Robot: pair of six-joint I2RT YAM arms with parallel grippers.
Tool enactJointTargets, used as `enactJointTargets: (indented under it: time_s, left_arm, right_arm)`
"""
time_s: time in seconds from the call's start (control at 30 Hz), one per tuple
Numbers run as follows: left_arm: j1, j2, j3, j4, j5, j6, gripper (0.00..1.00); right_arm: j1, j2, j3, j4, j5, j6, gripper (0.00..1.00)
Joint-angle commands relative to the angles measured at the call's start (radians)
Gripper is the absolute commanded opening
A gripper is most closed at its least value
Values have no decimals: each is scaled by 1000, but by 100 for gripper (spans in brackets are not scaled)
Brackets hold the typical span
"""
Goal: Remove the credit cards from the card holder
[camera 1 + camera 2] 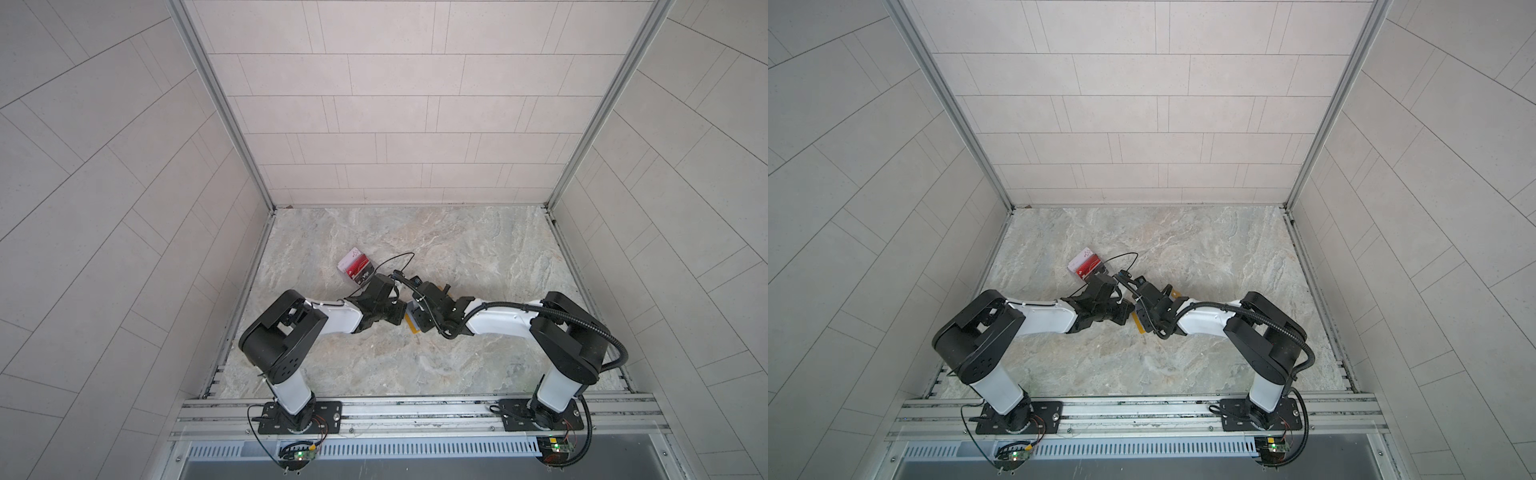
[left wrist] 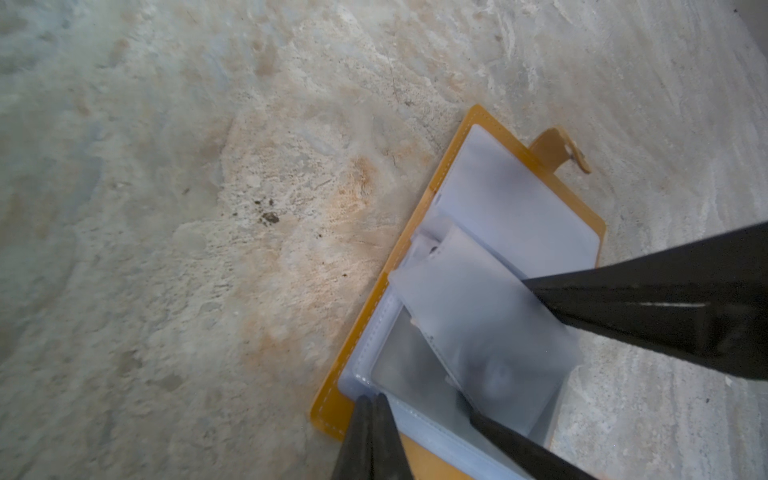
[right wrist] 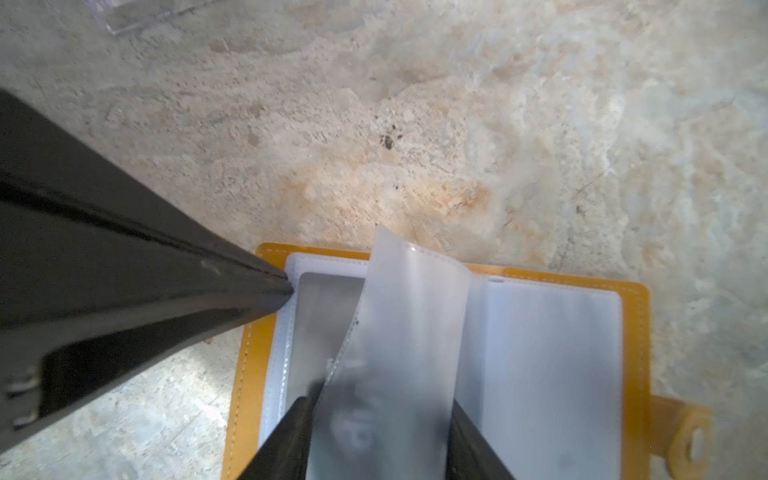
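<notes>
Right gripper point(image 3: 379, 403) fingers were seen astride a raised clear sleeve point(image 3: 415, 299) of the open card holder point(image 3: 633, 332) mid-table; a firm grip could not be confirmed. Left gripper point(image 2: 372, 399), clenched, was pressed onto the holder's corner. Both arms were bent inward, wrists nearly meeting. Credit cards point(image 1: 356, 267) were stacked beyond the left wrist.
</notes>
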Motion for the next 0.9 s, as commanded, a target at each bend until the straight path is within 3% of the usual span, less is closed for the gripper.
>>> enactJointTargets:
  time_s: [0.0, 0.27, 0.87]
  left_arm:
    - [-8, 45, 3, -107, 10, 24, 0]
    - [-8, 45, 20, -129, 3, 38, 0]
    - [-8, 66, 40, -138, 4, 43, 0]
  right_arm:
    - [4, 10, 7, -52, 64, -3, 50]
    - [-8, 12, 31, -61, 121, 15, 45]
    - [-110, -56, -17, -75, 125, 6, 40]
